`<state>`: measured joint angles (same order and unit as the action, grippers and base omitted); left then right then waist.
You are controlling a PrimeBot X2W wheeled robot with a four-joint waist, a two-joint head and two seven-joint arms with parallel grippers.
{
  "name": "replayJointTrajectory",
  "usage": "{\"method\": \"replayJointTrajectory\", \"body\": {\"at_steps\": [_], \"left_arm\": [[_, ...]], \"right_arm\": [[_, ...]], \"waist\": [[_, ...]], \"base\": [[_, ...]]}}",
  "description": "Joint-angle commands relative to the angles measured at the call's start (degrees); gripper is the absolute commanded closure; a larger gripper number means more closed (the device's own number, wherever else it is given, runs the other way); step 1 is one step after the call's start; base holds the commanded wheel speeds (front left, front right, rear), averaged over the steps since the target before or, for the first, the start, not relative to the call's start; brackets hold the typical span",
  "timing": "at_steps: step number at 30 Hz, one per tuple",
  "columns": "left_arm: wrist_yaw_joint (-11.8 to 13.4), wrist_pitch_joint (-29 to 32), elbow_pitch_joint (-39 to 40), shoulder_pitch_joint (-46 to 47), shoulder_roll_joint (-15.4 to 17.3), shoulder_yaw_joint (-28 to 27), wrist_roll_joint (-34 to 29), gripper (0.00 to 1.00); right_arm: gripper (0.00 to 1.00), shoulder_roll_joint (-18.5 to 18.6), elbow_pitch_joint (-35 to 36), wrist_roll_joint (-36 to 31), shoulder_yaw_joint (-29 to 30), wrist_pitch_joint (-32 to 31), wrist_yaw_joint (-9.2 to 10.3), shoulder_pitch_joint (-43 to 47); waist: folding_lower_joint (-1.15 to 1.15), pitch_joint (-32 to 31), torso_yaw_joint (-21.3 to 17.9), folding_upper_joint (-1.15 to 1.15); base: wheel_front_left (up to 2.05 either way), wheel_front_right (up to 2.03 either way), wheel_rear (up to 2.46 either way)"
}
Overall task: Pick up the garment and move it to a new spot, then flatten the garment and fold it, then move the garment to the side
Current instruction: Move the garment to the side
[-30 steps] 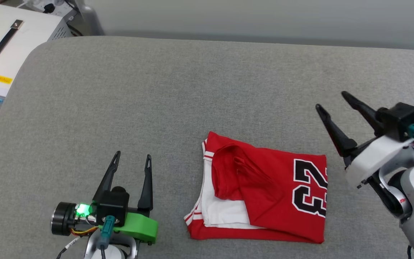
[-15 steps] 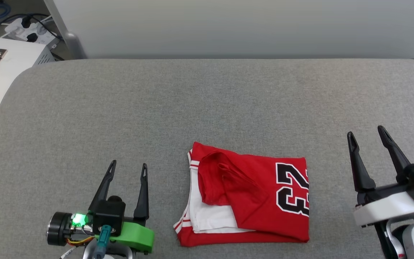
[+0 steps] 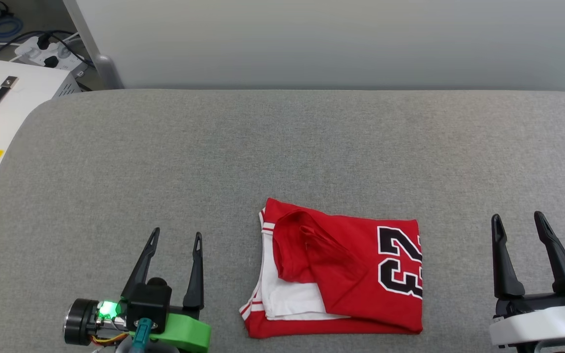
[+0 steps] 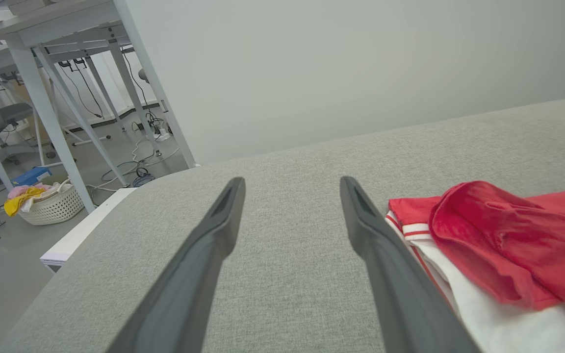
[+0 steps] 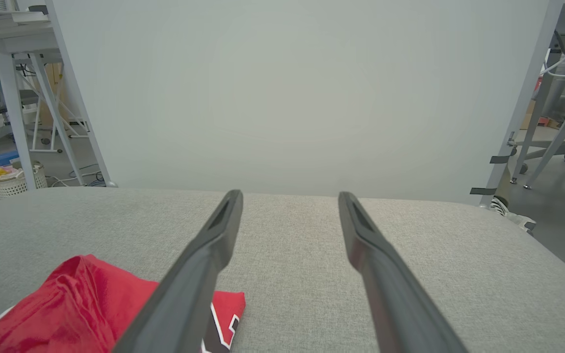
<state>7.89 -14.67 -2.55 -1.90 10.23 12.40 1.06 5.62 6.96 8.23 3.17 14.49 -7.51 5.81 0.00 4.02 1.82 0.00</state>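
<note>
Grey pad: end effectors spread, empty

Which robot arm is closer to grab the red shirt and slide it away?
Probably left. The left gripper sits nearer the garment, by its striped edge; the right gripper stands farther off. Both are open.

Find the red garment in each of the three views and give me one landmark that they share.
Head view: the garment lies folded at lower centre, between the left end effector and the right end effector.
Left wrist view: the garment sits at the right edge, in the lower half.
Right wrist view: the garment is in the bottom left corner.
Shared landmark: the grey padded surface under it, ending at the pale wall.
</note>
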Motion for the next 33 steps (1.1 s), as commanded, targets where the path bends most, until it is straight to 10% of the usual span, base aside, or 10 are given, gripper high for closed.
{"method": "replayJointTrajectory", "body": {"at_steps": [1,13,33], "left_arm": [[0.3,-0.3,0.4,-0.7,0.4,0.0,-0.1,0.00],[0.5,-0.3,0.9,-0.2,0.6,-0.3,0.1,0.00],[-0.1,-0.3,0.8,2.7,0.3,0.1,0.0,0.00]], "right_arm": [[0.00,-0.2,0.5,-0.3,0.2,0.5,0.02,0.7],[0.00,6.3,-0.2,4.2,0.5,-2.1,0.02,-7.4],[0.00,25.9,-3.3,41.9,-13.8,-56.3,0.02,-16.2]], "waist": [[0.00,0.0,0.1,0.00],[0.00,0.7,0.9,0.00],[0.00,4.9,3.8,0.00]], "base": [[0.00,0.00,0.00],[0.00,0.00,0.00],[0.00,0.00,0.00]]}}
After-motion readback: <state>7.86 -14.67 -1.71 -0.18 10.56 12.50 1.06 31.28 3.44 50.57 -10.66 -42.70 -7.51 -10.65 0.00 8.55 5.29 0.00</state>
